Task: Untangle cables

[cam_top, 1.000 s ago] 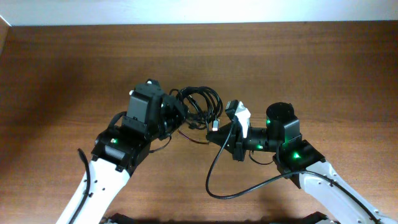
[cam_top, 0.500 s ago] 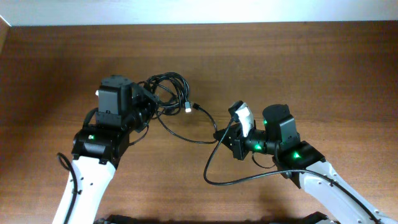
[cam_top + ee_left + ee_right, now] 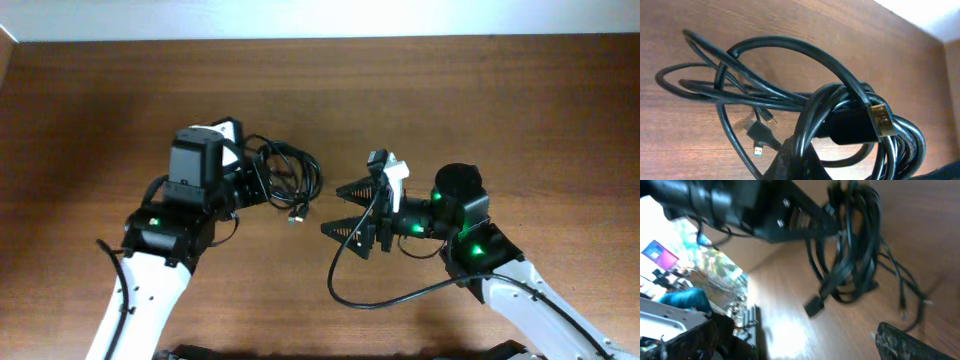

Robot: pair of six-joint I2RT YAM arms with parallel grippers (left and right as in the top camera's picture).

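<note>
- Presently, the tangled bundle of thin black flexible cables (image 3: 290,178) hangs from the left gripper (image 3: 252,183). Its jaws are pinched narrow on several strands at the bundle's left side. The coils appear lifted off the brown wooden table (image 3: 500,100).
- The right gripper (image 3: 332,210) stands near the bundle's right side with its jaws spread wide. It holds nothing and touches no strand.
- A small metal-tipped plug (image 3: 297,215) dangles free just below the bundle.
- The left wrist view shows a gold-coloured flat plug (image 3: 882,120) lying across the thickest coils and a tiny blue-tipped plug (image 3: 758,150) beneath them. Whether either is the dangling plug cannot be told.
- Assessment: no cable is separated yet. Loops pass through one another, and the right wrist view is too blurred to trace any single strand.
- Risk: the wide right jaws may close on two or more strands. A pull away from the bundle would then tighten the knot rather than free a cable.
- Risk: the left grip covers several strands together. A firm tug from the bundle's right side could drag the whole mass or slide it out of the jaws.
- Risk: a plug head may catch in a loop while being drawn through, putting strain on the plug.
- Risk: the thicker black wire trailing from the right arm (image 3: 345,285) loops below and right of the bundle. It could snag, or be mistaken for a task cable.
</note>
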